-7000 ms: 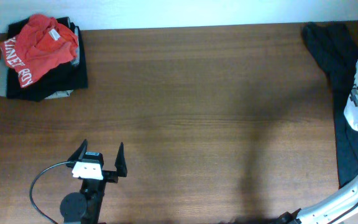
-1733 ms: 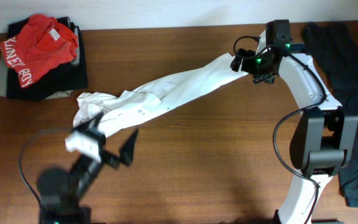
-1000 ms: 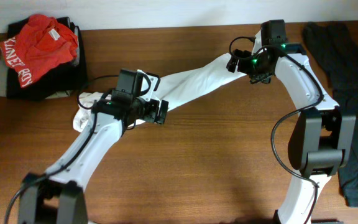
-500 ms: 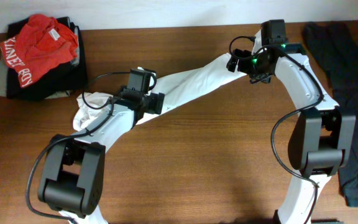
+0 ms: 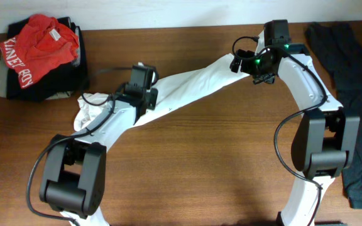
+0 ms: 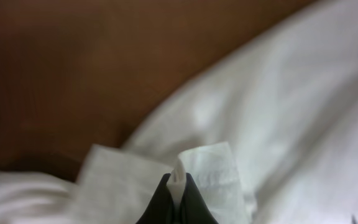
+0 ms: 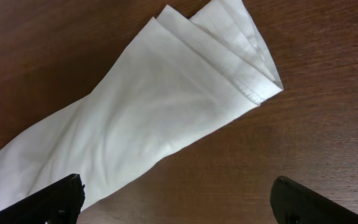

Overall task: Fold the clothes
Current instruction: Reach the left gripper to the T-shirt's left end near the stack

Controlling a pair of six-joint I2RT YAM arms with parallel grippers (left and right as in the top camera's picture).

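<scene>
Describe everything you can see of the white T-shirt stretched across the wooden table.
The plain white cotton T-shirt lies bunched into a long, rumpled band running diagonally across the brown wooden table. Its right end shows flat layered folds with a stitched hem; its left end is a crumpled heap. The left gripper has its jaws shut on a pinch of fabric left of the middle. The right gripper hangs open over the hemmed end, not holding it.

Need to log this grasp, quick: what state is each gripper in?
Left gripper: shut on the white T-shirt.
Right gripper: open, holding nothing, over the T-shirt's end.
</scene>
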